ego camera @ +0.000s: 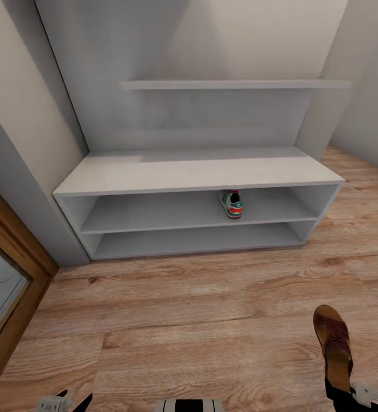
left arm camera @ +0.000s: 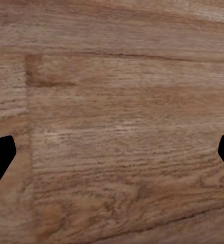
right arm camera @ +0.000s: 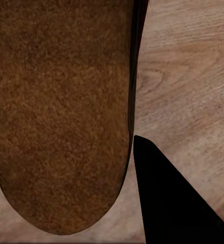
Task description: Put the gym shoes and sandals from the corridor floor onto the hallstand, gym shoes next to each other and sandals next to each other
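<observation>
Low at the head view's right edge, the right end effector (ego camera: 339, 395) grips a brown sandal (ego camera: 333, 345) by its heel end, held over the corridor floor (ego camera: 183, 320) and well short of the hallstand (ego camera: 195, 171). Its long axis runs roughly toward the rack, toe leading. With the grip at one end, I judge the sandal may pivot or slip, or its toe may catch a shelf edge. One gym shoe (ego camera: 232, 204) sits on the upper shelf row. The left end effector (left arm camera: 112, 152) hangs open above bare planks.
</observation>
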Motion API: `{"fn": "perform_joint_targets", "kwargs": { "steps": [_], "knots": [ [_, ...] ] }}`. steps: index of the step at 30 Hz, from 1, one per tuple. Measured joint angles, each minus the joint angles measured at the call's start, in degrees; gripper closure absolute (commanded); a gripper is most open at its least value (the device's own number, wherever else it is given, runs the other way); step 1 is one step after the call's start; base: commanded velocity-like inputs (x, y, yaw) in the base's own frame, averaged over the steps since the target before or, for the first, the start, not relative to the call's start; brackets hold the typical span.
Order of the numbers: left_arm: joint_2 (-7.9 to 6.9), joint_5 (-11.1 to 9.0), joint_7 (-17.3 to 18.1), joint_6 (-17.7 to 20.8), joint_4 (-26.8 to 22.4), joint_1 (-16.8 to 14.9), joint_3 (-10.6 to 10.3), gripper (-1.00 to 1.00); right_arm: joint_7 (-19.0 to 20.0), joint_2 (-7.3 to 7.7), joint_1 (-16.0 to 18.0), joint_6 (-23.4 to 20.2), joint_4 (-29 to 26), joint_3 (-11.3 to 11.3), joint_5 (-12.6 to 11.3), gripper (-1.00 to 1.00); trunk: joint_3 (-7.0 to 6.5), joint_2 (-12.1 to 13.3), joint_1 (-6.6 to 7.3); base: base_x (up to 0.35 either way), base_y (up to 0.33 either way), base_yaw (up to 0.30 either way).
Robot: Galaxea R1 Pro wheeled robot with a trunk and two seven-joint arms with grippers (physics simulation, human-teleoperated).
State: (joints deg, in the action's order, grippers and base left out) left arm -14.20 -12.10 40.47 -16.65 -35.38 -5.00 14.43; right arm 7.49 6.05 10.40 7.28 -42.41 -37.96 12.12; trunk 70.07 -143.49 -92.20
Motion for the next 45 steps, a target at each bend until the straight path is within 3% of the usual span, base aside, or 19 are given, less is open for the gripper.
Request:
{"fn": "perform_joint_targets", "kwargs": {
  "steps": [15,19,21,24,26,28,30,33,36,38,41,45],
  "knots": [
    [0.15,0.0,1.1,-0.1,-0.4,-0.1,-0.4,-1.00,0.0,-0.55,0.0,0.0,-0.3,0.1,0.0,1.00,0.00,0.0,0.00,0.000,0.156,0.000],
    [0.19,0.0,7.6,-0.1,-0.4,-0.1,-0.5,-1.00,0.1,-0.64,0.0,0.0,-0.1,0.1,0.0,1.00,0.00,0.0,0.00,0.000,0.004,0.000],
    [0.09,-0.1,15.2,0.1,-0.4,-0.2,-0.2,-1.00,0.2,-0.89,0.0,-0.1,0.3,0.2,0.0,1.00,0.00,0.0,0.00,0.000,0.001,0.000],
    [-0.07,-0.4,20.4,0.3,-0.4,-0.2,0.1,-1.00,0.3,-1.87,0.0,-0.1,1.1,1.8,0.0,1.00,0.00,0.0,0.00,0.000,0.000,0.000],
    [-0.17,-0.6,23.7,0.3,-0.4,-0.2,0.3,-1.00,0.2,-3.01,0.0,-0.2,1.3,5.0,0.1,1.00,0.00,0.0,0.00,0.000,0.000,0.000],
    [-0.26,-0.7,27.3,0.3,-0.4,-0.2,0.4,-1.00,-0.1,-4.34,0.0,-0.5,1.3,11.6,0.2,1.00,0.00,0.0,0.00,0.000,0.000,0.000],
    [-0.32,-0.7,28.5,0.3,-0.3,-0.2,0.5,-1.00,-0.6,-4.99,0.1,-0.9,1.3,14.9,0.2,1.00,0.00,0.0,0.00,0.000,0.000,0.000],
    [-0.70,-0.6,30.2,0.3,-0.2,-0.1,1.7,-1.00,-3.4,-7.40,1.2,-5.3,1.3,22.3,0.0,1.00,0.00,0.0,0.00,0.000,0.000,0.000],
    [-1.19,-0.6,30.9,0.2,-0.2,-0.1,3.2,-1.00,-6.8,-10.55,3.9,-11.0,1.3,24.9,0.0,1.00,-0.01,0.0,0.00,0.000,0.000,0.000],
    [-1.76,-0.5,32.9,0.2,-0.1,0.0,4.5,-1.00,-12.4,-14.23,9.0,-18.9,1.7,28.0,-0.2,1.00,-0.01,0.0,-0.01,0.000,0.000,0.000],
    [-2.02,-0.5,33.8,0.2,-0.1,0.0,4.8,-1.00,-14.4,-15.98,12.8,-22.3,1.4,31.0,-0.1,1.00,-0.01,0.0,0.00,0.000,0.000,0.000],
    [-2.18,-0.2,34.1,0.1,0.0,0.0,5.0,-1.00,-16.0,-15.98,18.9,-26.9,1.6,34.4,0.0,1.00,-0.02,0.0,0.00,0.000,0.000,0.000]
  ]
}}
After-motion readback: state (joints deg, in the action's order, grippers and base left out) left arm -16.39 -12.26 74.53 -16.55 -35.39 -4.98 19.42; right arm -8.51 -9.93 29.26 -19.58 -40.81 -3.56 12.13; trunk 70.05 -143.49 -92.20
